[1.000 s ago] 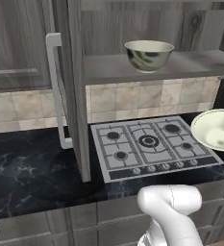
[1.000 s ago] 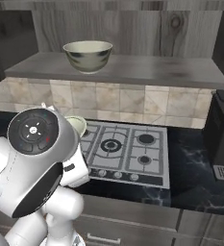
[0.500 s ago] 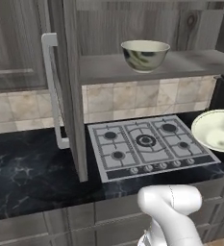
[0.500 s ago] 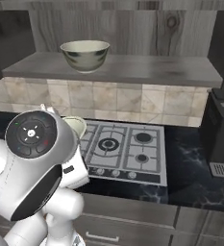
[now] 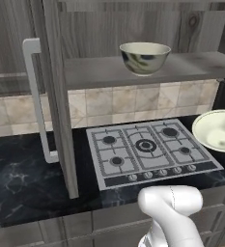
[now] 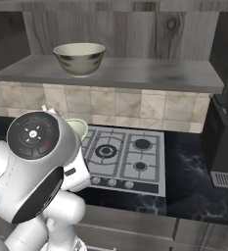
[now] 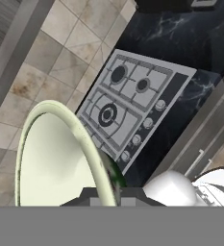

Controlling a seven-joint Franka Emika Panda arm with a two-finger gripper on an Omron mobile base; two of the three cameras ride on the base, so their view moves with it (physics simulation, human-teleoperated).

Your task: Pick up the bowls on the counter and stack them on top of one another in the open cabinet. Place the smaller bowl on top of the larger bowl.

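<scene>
Larger bowl point(image 5: 145, 57) sits empty on the open cabinet point(image 5: 191, 65) shelf.

The white arm point(image 6: 37, 166) rises from the lower left of the right base view, its round dark-faced joint close to the camera; in the left base view a white link stands at the bottom right. The gripper point(image 7: 108, 192) holds the small bowl point(image 7: 56, 158) by its rim, jaws closed on the near edge, bowl lifted above the surface.
</scene>
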